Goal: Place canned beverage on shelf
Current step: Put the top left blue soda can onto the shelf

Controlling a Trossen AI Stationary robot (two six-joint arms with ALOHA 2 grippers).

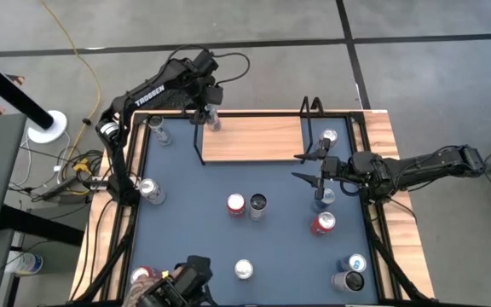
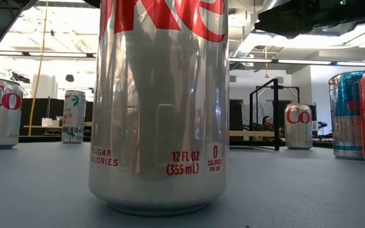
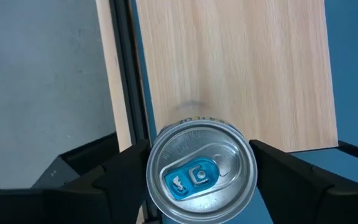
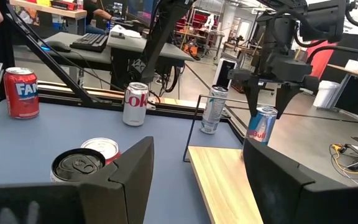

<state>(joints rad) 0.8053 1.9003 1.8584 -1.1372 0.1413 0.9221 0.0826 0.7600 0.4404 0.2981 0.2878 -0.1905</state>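
Your left gripper [image 1: 210, 115] is holding a blue-tabbed can [image 3: 201, 174] between its fingers at the far-left corner of the shelf [image 1: 254, 139], seemingly just above the board. You are nearly done: lowering and letting go remain. Your right gripper [image 1: 307, 167] is waiting spread and empty.

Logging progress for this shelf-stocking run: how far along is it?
Done: no can yet stands on the shelf. In hand: the left gripper brackets a blue-tabbed can at the shelf's far-left corner. Left: lower, let go, retreat. The right gripper waits open.
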